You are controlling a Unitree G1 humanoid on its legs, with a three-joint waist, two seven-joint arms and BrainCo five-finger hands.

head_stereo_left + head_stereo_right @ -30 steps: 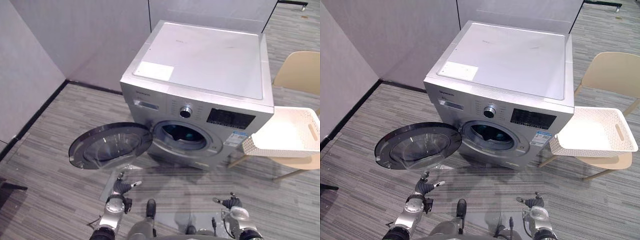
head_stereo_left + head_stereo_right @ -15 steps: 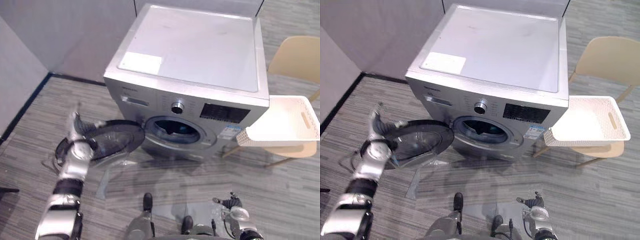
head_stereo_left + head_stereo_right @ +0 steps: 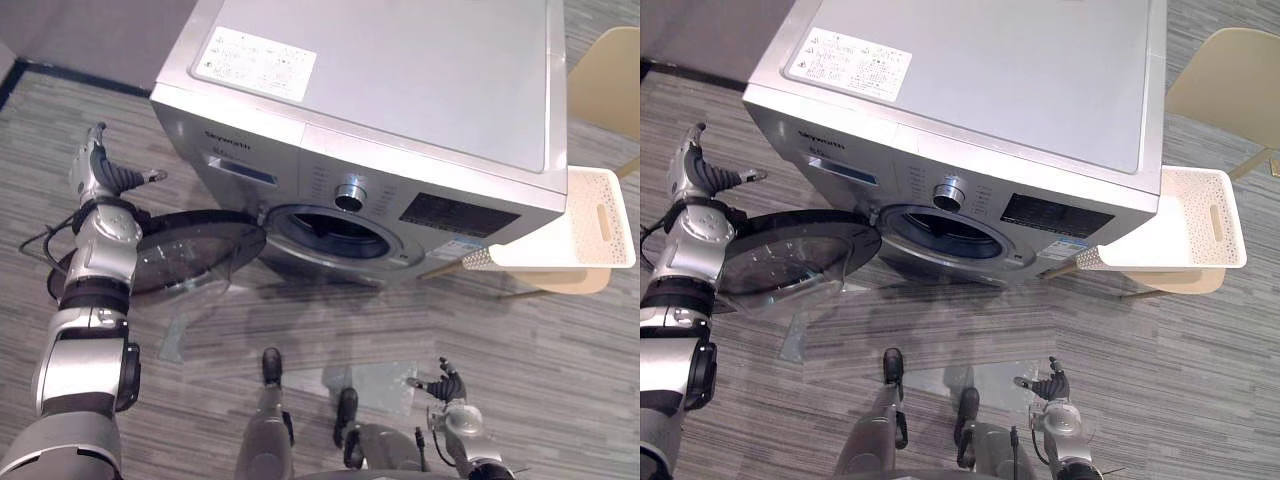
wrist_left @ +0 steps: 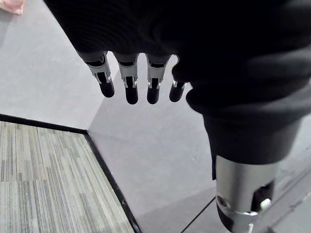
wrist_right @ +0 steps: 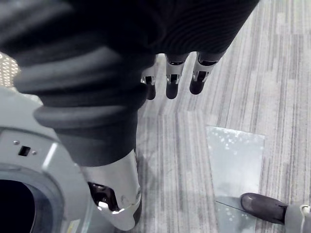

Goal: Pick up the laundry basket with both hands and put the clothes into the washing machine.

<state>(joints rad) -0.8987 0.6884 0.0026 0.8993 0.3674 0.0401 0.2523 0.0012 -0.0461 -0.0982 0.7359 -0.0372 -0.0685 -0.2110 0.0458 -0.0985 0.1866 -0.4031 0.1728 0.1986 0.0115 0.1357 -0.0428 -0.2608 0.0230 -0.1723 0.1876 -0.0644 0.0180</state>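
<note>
Grey striped floor (image 3: 560,340), plain grey walls (image 4: 48,73) behind. Silver washing machine (image 3: 400,90) stands in the middle with its round door (image 3: 170,255) swung fully out toward the robot's left, so the drum opening (image 3: 330,228) is clear for loading. The drum looks dark inside and I cannot tell what is in it. White laundry basket (image 3: 590,225) sits on a beige chair (image 3: 605,85) just beside the machine's right front corner. The seat puts it at a handy height and a handle slot faces outward, easy to grab. From this angle I cannot tell whether it holds clothes. Neither hand is on the basket. Left hand (image 3: 100,172) is raised near the door's outer rim, apart from it, with fingers (image 4: 129,87) loosely straight, thumb out, nothing held. My guess is it is placed there to deal with the door, either holding it wide or pushing it. Right hand (image 3: 447,388) hangs low at the robot's right side, well apart from the basket, fingers (image 5: 172,85) relaxed and empty, idle. Basket pickup is not yet done, and both hands would need to go to the right for it.
</note>
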